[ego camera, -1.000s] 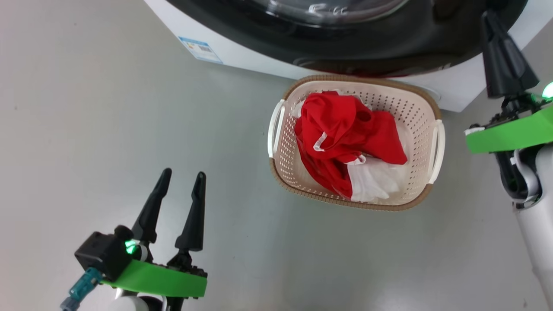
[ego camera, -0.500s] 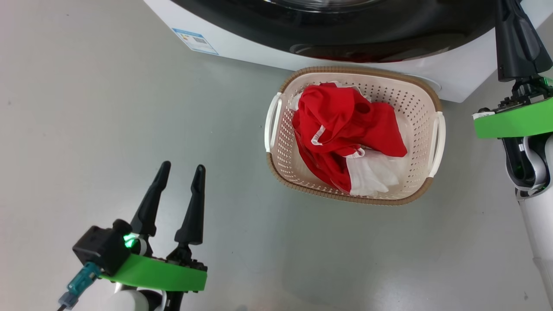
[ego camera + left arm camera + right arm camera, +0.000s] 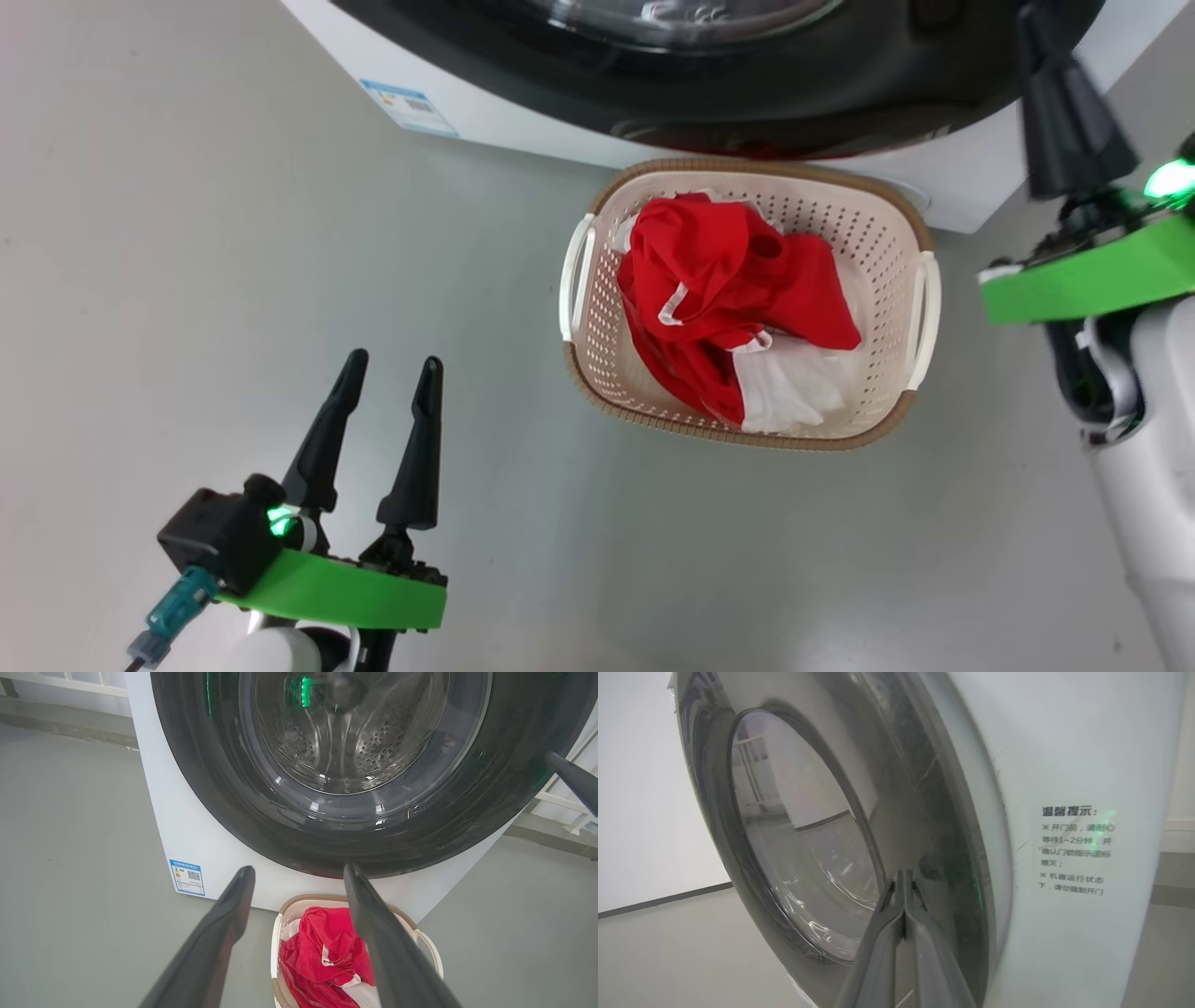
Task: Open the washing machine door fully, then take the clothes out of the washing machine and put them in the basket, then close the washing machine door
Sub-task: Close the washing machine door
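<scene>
The washing machine [image 3: 485, 112] stands at the top of the head view, and its door [image 3: 747, 103] lies flat against the white front. Through the glass the left wrist view shows the steel drum [image 3: 336, 742]. On the floor before it sits the basket [image 3: 747, 437] with the red and white clothes [image 3: 719, 280] heaped inside. My right gripper [image 3: 1036, 37] is shut with nothing in it. In the right wrist view its tips [image 3: 903, 875] rest at the door's black rim [image 3: 924, 802]. My left gripper [image 3: 393, 364] hangs open at the lower left, well away from the basket.
Grey floor spreads all around the basket and left of the machine. A blue sticker [image 3: 408, 95] marks the machine's lower left corner, and a printed label [image 3: 1076, 851] sits on its front by the door. White railings [image 3: 567, 807] stand behind the machine.
The head view has shifted a little. My right gripper stays shut at the door rim with only a slight drift. Left gripper, basket and clothes are as before.
</scene>
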Motion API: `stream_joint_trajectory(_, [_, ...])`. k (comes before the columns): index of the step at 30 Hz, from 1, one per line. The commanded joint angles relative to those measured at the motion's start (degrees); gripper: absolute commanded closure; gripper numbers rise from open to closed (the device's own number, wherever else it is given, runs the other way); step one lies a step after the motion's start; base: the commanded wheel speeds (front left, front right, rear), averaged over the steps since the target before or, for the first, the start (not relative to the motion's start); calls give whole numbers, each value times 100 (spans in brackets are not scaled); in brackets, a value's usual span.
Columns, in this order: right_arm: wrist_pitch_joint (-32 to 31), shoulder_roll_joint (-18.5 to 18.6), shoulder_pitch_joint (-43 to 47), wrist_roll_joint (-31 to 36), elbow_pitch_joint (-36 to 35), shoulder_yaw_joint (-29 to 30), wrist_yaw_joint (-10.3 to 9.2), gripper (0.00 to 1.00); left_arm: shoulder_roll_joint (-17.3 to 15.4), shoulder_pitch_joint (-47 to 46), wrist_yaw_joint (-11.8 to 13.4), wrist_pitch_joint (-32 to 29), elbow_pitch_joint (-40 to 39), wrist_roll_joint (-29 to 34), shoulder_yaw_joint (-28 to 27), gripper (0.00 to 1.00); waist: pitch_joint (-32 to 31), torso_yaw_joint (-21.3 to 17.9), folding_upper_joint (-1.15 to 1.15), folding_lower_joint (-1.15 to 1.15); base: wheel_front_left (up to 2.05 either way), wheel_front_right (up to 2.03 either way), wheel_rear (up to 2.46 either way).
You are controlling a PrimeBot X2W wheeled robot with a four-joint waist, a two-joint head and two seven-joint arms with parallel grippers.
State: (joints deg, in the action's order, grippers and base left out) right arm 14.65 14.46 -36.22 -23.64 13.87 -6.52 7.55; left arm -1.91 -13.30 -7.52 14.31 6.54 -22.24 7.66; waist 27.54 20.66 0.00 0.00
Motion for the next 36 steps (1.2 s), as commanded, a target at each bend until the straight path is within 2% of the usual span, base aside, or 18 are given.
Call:
stream_joint_trajectory(1, [35,-48,236,30,-129,-156,-6,68,-97,30,3,69,-87,59,-214,0,-101,-65,0,0,0,0,0])
stream_joint_trajectory(3, [35,-70,381,25,-130,-221,-6,51,-97,56,3,69,-74,101,-225,0,-187,-108,0,0,0,0,0])
stream_joint_trajectory(5, [35,-101,541,17,-133,-275,-6,9,-97,91,3,69,-57,148,-246,0,-285,-159,0,0,0,0,0])
stream_joint_trajectory(6, [35,-115,623,13,-135,-309,-6,0,-97,110,3,69,-47,172,-262,0,-335,-188,0,0,0,0,0])
stream_joint_trajectory(16, [35,-254,1418,-52,-166,-405,-6,0,-97,348,3,69,46,416,-395,0,-870,-483,0,0,0,0,0])
stream_joint_trajectory(23, [35,-405,2082,-61,-199,-257,-6,0,-105,526,3,69,96,594,-462,0,-1226,-718,0,0,0,0,0])
stream_joint_trajectory(36, [35,-540,3074,-44,-260,131,-6,0,-343,894,3,69,96,546,-529,0,-1814,-1205,0,0,0,0,0])
